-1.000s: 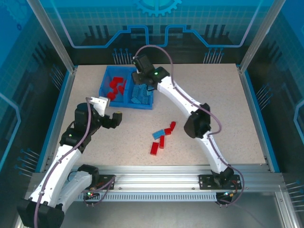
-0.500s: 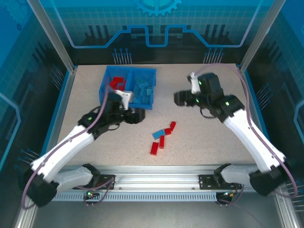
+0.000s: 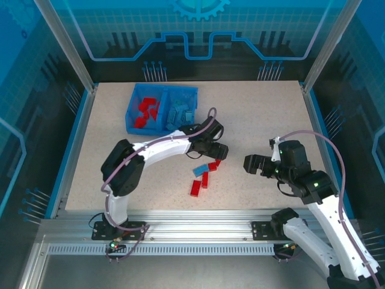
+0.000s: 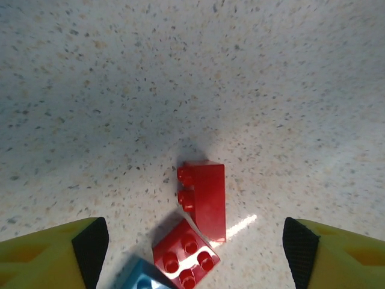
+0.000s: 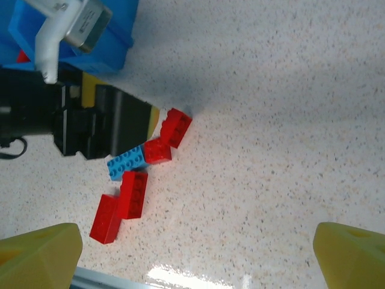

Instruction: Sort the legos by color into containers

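Note:
The containers are the two halves of a blue tray (image 3: 130,118): red legos (image 3: 144,111) lie in its left half, light blue legos (image 3: 180,112) in its right half. Five loose legos lie mid-table: a red brick (image 3: 218,159) (image 4: 204,195), a square red one (image 3: 212,166) (image 4: 185,256), a blue one (image 3: 200,170) (image 4: 141,278) and two long red ones (image 3: 205,179) (image 3: 196,188). My left gripper (image 3: 216,152) (image 4: 194,244) hangs open over the first red brick, a finger (image 4: 90,244) on either side, not touching it. My right gripper (image 3: 249,164) (image 5: 195,259) is open and empty, right of the group.
In the right wrist view the left gripper (image 5: 102,123) stands beside the loose bricks (image 5: 133,192), with the tray's corner (image 5: 114,42) behind it. The table's metal front rail (image 3: 198,232) lies near. Blue side walls (image 3: 75,144) border the table.
My left arm swung from beside the tray to the loose bricks, narrowing slightly. My right arm left the tray's blue half, pulled back to the right front, and opened.

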